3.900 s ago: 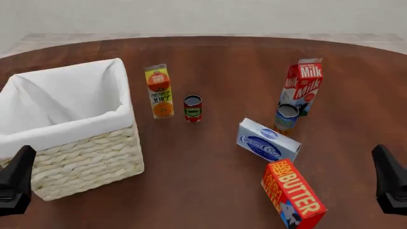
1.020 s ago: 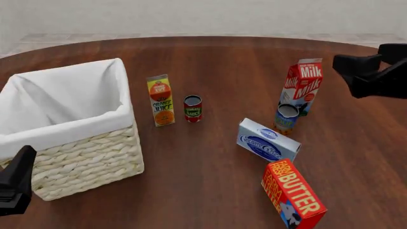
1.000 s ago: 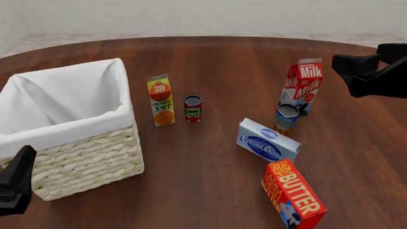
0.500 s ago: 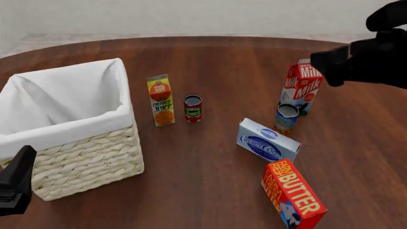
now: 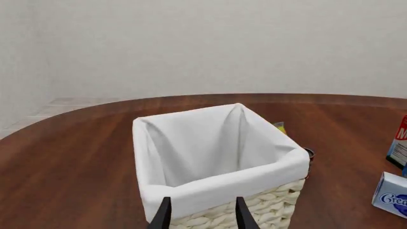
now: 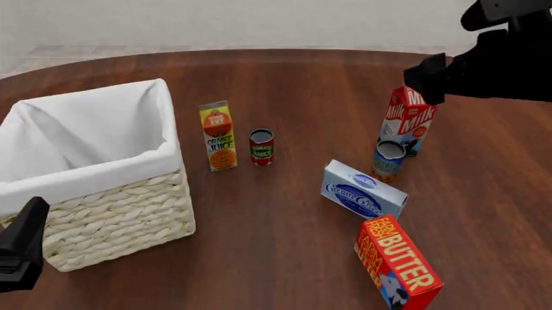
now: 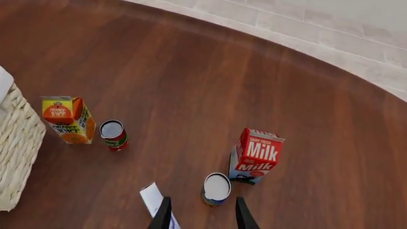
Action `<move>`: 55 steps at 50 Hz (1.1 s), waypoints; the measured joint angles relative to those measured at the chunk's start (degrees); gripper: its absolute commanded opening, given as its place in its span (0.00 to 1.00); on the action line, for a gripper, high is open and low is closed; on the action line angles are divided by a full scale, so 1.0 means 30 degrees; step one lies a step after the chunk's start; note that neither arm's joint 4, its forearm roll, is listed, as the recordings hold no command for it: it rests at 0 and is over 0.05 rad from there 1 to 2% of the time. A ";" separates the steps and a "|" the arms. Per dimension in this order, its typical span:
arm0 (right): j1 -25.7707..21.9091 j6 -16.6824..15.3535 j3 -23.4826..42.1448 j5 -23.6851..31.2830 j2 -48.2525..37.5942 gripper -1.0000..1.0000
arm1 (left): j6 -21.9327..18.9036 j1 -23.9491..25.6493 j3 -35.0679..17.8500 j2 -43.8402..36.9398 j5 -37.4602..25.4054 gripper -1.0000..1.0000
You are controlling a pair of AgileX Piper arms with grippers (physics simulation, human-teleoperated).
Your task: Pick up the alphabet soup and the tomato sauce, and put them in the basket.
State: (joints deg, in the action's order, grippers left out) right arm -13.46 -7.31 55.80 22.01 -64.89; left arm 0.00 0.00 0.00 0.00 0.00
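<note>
From the front, the right arm is hanging above the milk carton; the soup can is just in front of it. The right wrist view shows released fingers over the soup; descend plumb, avoiding the carton. The left wrist's fingers, released, are facing the basket.

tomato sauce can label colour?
Red with a green band on the tomato sauce; clearest in the front view.
</note>
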 measured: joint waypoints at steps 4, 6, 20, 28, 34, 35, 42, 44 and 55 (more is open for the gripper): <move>0.0029 0.0029 0.0356 0.0208 -0.0432 1.00 | 0.0000 0.0000 0.0000 0.0000 0.0000 1.00; 0.0050 0.0021 0.0524 0.0301 -0.0640 1.00 | 0.0000 0.0000 0.0000 0.0000 0.0000 1.00; 0.0345 0.0071 0.1578 0.0790 -0.2251 1.00 | 0.0000 0.0000 0.0000 0.0000 0.0000 1.00; 0.0548 0.0319 0.2260 0.1156 -0.3360 1.00 | 0.0000 0.0000 0.0000 0.0000 0.0000 1.00; 0.0773 0.0352 0.2659 0.1281 -0.4156 1.00 | 0.0000 0.0000 0.0000 0.0000 0.0000 1.00; 0.0813 0.0349 0.2710 0.1289 -0.4279 1.00 | 0.0000 0.0000 0.0000 0.0000 0.0000 1.00; 0.1121 0.0180 0.2980 0.1244 -0.5029 1.00 | 0.0000 0.0000 0.0000 0.0000 0.0000 1.00; 0.1195 0.0140 0.3047 0.1224 -0.5214 1.00 | 0.0000 0.0000 0.0000 0.0000 0.0000 1.00; 0.1652 0.0163 0.3210 0.1085 -0.6188 1.00 | 0.0000 0.0000 0.0000 0.0000 0.0000 1.00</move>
State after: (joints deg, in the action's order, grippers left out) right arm -8.51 -6.82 65.43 25.26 -83.46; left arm 0.00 0.00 0.00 0.00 0.00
